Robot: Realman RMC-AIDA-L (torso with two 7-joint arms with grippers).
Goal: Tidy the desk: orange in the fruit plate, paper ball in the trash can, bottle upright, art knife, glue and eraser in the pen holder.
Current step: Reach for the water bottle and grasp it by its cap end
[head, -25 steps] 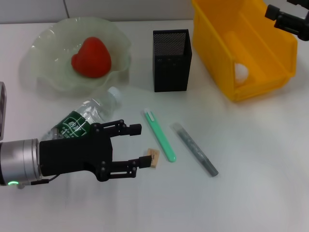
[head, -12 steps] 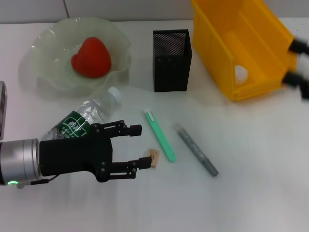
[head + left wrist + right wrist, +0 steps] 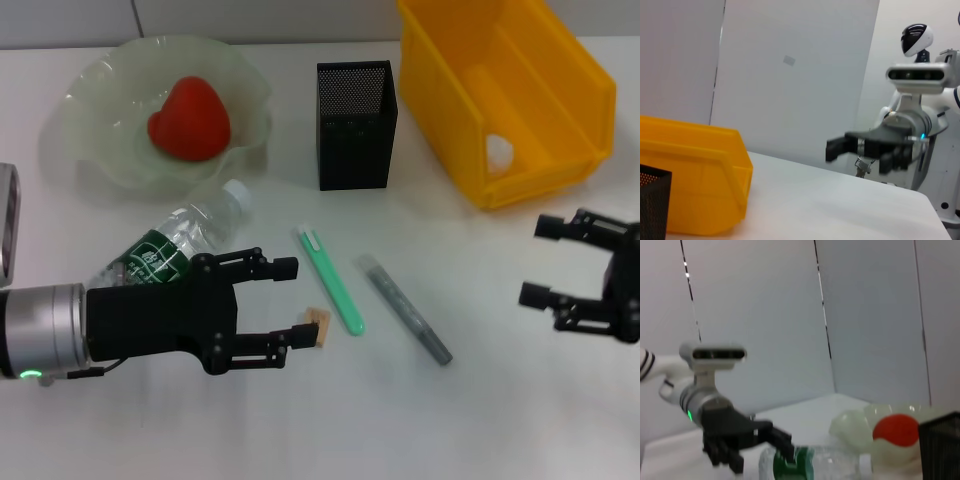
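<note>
The left tool (image 3: 290, 302) hovers low over the counter (image 3: 330, 420) with its fingers apart, clear of the small eraser (image 3: 319, 326). The right tool (image 3: 548, 262) is also spread apart and holds nothing, near the yellow bin (image 3: 560, 120).

The eraser looks light and a bit soft, so a gentle pinch on its flat sides should do. The green knife (image 3: 331, 278) and the grey glue stick (image 3: 405, 308) are thin and stiff; they are best gripped at the middle. The bottle (image 3: 175, 245) lies on its side; it is round and may roll.
</note>
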